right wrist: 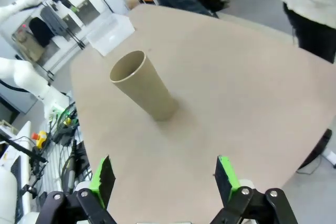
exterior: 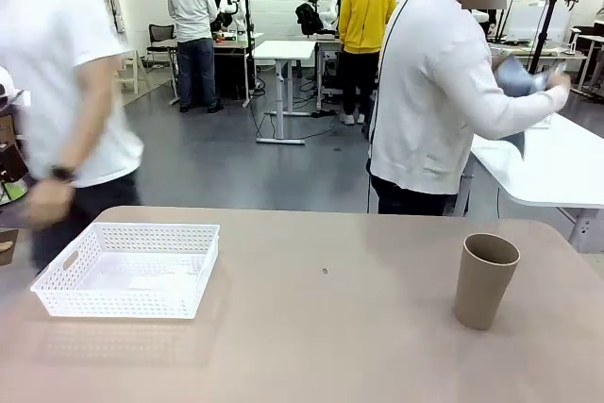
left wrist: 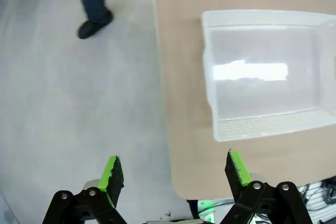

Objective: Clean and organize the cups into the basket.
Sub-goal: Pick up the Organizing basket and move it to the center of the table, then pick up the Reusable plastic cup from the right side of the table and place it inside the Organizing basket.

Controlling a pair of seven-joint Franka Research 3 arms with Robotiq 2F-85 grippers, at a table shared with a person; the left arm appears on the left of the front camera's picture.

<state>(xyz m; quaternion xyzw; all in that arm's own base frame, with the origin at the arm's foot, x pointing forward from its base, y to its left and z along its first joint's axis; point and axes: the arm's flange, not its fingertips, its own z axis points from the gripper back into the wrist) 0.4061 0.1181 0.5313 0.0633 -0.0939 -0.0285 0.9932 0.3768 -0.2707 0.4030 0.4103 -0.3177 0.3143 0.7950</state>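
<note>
Your L claw (left wrist: 173,169) & R claw (right wrist: 165,174) hang w/ jaws apart, holding nothing: tan cup (exterior: 485,280) stands upright, bench (exterior: 321,337) right, prob. set for R pickup; empty basket (exterior: 113,301) sits well apart, left.

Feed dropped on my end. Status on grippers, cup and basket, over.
Left gripper open, over table edge beside basket. Right gripper open, aimed at upright tan cup. Basket empty. Person standing just past it.
</note>
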